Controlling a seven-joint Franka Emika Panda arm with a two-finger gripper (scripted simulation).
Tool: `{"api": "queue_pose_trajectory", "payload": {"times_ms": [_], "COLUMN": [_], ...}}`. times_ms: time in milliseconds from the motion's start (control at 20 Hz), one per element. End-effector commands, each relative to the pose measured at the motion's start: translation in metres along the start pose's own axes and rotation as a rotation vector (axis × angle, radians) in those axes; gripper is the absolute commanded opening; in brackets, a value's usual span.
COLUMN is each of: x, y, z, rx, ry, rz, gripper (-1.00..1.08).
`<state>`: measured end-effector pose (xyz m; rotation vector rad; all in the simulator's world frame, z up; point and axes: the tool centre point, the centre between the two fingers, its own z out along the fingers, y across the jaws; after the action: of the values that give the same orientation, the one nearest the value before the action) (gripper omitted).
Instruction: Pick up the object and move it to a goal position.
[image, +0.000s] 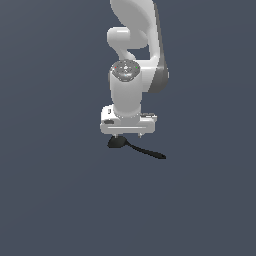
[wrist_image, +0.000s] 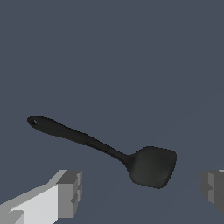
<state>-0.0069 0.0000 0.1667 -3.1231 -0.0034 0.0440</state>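
Observation:
The object is an all-black spatula (image: 118, 143) lying flat on the grey surface. In the exterior view its broad head is under the gripper and its thin handle runs toward the exterior view's right. My gripper (image: 129, 135) hangs just above the head, pointing down. In the wrist view the spatula (wrist_image: 152, 166) lies below the open gripper (wrist_image: 141, 187). Its head sits between the two grey fingertips (wrist_image: 70, 192), which stand wide apart and do not touch it. The handle extends out past the fingers.
The plain grey surface (image: 60, 200) stretches all around with no other objects or edges in view. The white arm (image: 132, 30) rises behind the gripper in the exterior view.

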Motion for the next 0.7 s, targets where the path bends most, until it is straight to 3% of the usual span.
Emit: {"api": "queue_pose_trajectory", "payload": {"times_ms": [0, 650], "x": [0.0000, -0.0034], "y": [0.0000, 0.0027], "z": [0.0000, 0.0030], "rx": [0.000, -0.021], "ry": [0.000, -0.022], "rz": [0.000, 0.002], "gripper": [1.00, 1.00]}}
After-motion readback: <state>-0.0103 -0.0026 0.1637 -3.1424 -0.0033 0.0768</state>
